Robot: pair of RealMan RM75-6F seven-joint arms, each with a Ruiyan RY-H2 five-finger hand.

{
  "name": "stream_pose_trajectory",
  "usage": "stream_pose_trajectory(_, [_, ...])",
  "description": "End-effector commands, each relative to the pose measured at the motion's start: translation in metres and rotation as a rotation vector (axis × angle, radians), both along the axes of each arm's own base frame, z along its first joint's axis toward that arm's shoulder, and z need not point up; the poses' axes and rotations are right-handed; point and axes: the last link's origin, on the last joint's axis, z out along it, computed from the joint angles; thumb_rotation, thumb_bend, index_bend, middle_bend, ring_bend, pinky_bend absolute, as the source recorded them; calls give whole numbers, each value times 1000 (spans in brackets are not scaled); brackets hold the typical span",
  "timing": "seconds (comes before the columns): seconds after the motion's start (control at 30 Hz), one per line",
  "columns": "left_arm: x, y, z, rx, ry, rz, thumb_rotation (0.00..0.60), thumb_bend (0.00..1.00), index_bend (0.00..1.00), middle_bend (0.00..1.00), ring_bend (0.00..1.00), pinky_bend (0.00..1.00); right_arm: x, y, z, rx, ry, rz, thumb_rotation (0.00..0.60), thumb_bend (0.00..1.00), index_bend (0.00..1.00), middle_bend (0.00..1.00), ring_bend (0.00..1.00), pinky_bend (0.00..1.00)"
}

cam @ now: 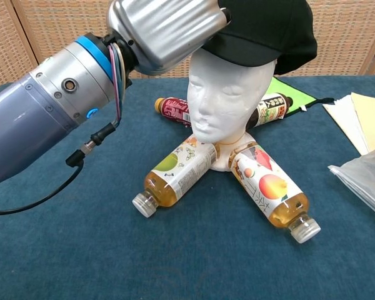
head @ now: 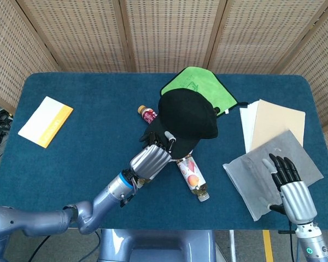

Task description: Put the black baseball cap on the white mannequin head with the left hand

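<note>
The black baseball cap (head: 188, 114) (cam: 269, 31) sits on top of the white mannequin head (cam: 228, 103), whose face is bare below the brim. My left hand (head: 153, 153) (cam: 165, 28) holds the cap's brim at the front left of the head. The mannequin head is hidden under the cap in the head view. Far to the right, my right hand (head: 288, 183) hovers open above a grey plastic bag (head: 273, 172); the chest view does not show it.
Several drink bottles lie around the mannequin's base: one with a green label (cam: 175, 172), one with a peach label (cam: 272, 190), a red one (cam: 174, 110). A green cloth (head: 210, 90) lies behind. Beige and white sheets (head: 273, 123) lie right, a yellow-white booklet (head: 45, 121) left.
</note>
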Motion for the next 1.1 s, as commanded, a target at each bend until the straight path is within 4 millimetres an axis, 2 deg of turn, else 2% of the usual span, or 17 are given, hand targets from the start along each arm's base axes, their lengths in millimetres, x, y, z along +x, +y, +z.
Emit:
stream_pose_trajectory(0.03, [-1,0,1,3,3,-6,600,582,411,906,853,741,0,0,-1,1,2,-1,600,48,32,0,0,0])
stream_pose_trajectory(0.2, [-3,-2,4,8,9,-18,600,494,372,902,852,741,0,0,-1,0,3,0,600,49,32,0,0,0])
stream_pose_trajectory(0.33, [-4,-3,5,4,6,-21,600,480,337,900,848,741,0,1,-1,0,5,1,600,48,32,0,0,0])
stream_pose_trajectory(0.47, [-4,-4,6,4,7,-25,600,397,294,900,848,741,0,1,-1,-2,4,1,600,48,31,0,0,0])
stream_pose_trajectory(0.83, [-8,-3,4,-5,5,-8,600,388,255,897,847,741,0,0,-1,-3,4,-1,600,49,28,0,0,0])
stream_pose_trajectory(0.97, [-12,-3,4,-9,13,-4,600,271,208,889,845,741,0,0,-2,-1,6,0,600,48,27,0,0,0])
stream_pose_trajectory(1.1, [-15,-4,5,-14,18,-7,600,256,194,889,844,741,1,0,-2,-3,6,1,600,48,27,0,0,0])
